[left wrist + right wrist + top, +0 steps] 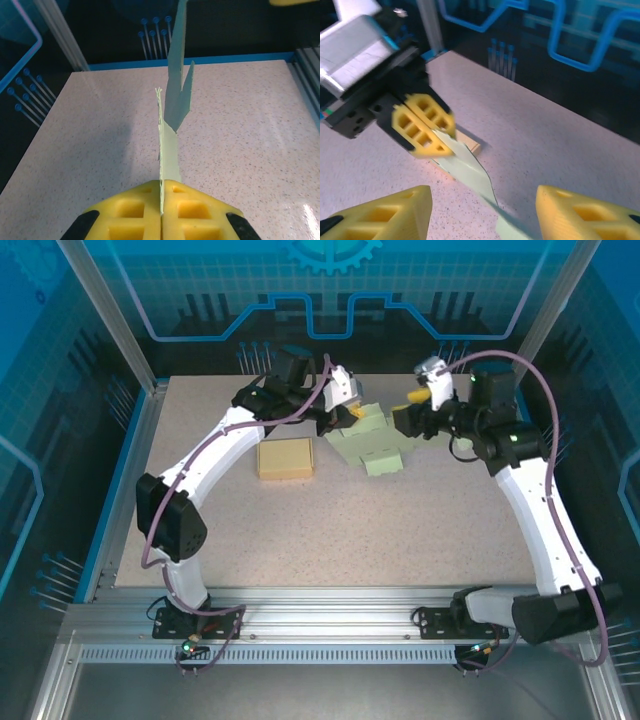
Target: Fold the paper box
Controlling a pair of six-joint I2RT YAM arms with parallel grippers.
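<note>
Tearing looks like the main hazard: the left claw (353, 412) is pressed together on 1 thin edge of the green paper box blank (378, 445), lifting that side while the rest hangs in the air above the bench (350, 530). A sideways tug, or a push from the other arm against that single pinch, could rip or crumple the flap, or pull it free. The right claw (484, 196) stands spread and holds nothing, just beside the blank's right side; closing off-line could crease the wrong panel. A tan folded box (286, 458) lies near the blank's left and could get knocked. Both arms reach forward and bend inward, wrists facing each other over the bench's far half.
</note>
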